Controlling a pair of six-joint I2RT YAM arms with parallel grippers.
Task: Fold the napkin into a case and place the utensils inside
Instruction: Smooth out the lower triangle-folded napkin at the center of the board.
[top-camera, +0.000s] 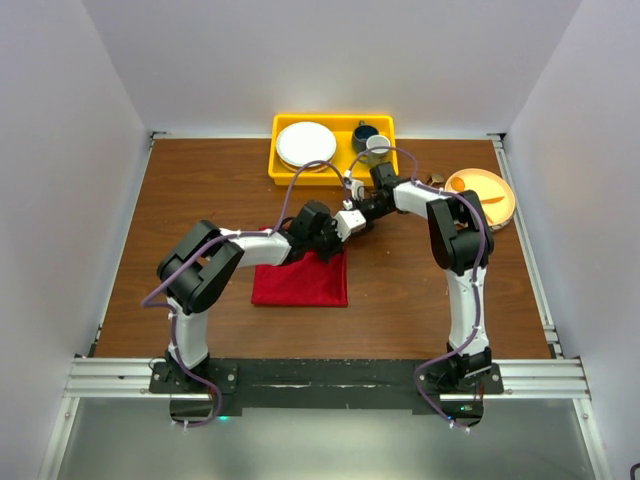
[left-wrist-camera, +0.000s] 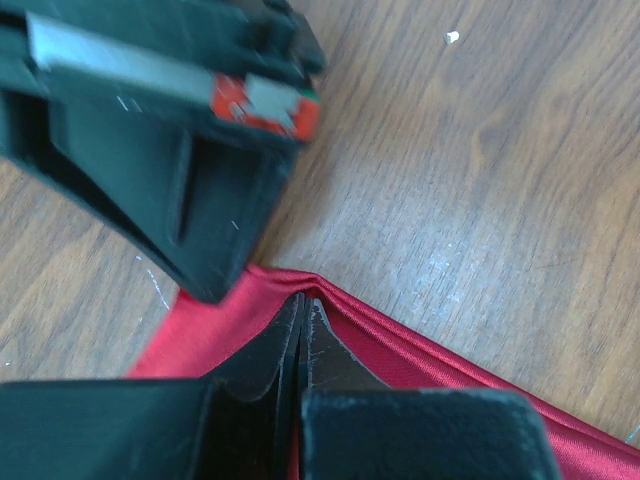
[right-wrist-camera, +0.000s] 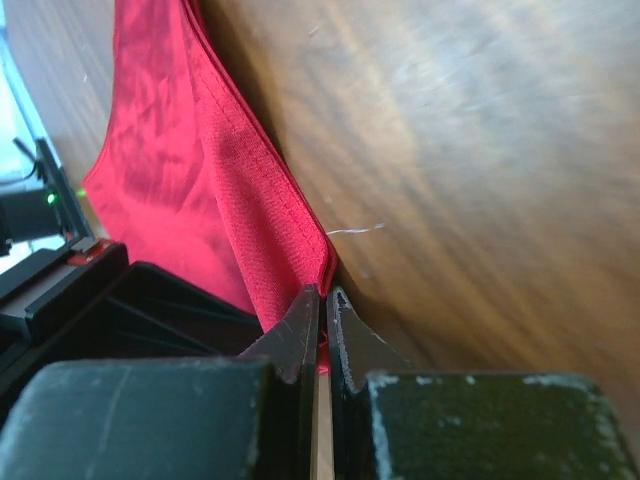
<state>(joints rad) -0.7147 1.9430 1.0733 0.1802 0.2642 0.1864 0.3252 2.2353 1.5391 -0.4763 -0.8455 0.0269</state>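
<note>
Since the napkin (top-camera: 300, 283) lies as a flat red rectangle in the centre of the overhead view, on the wooden table (top-camera: 200, 200), and no pouch shape is visible, I judge that the folding step is in hand.

Both grippers meet at the upper right corner of the cloth. The left gripper (left-wrist-camera: 302, 312) has its fingers pressed together on the red hem at that corner. The right gripper (right-wrist-camera: 322, 305) is also closed, with a thin line of red cloth between its tips. The next move, I think, calls for the left gripper to open and grip again at this corner while the right one holds on, so that the edge does not slip out.

The overhead view gives the whole layout: a yellow tray (top-camera: 276, 178) with a white plate (top-camera: 306, 145) at the upper centre, and an orange plate (top-camera: 480, 195) at the right. The utensils I cannot make out there. The arms hide the fingertips in this view.

Only the wrist views show the pinch. The left wrist view has the body of the other gripper in its upper left, just beside. The right wrist view shows the hem running to the upper left, seemingly in more than one layer.
</note>
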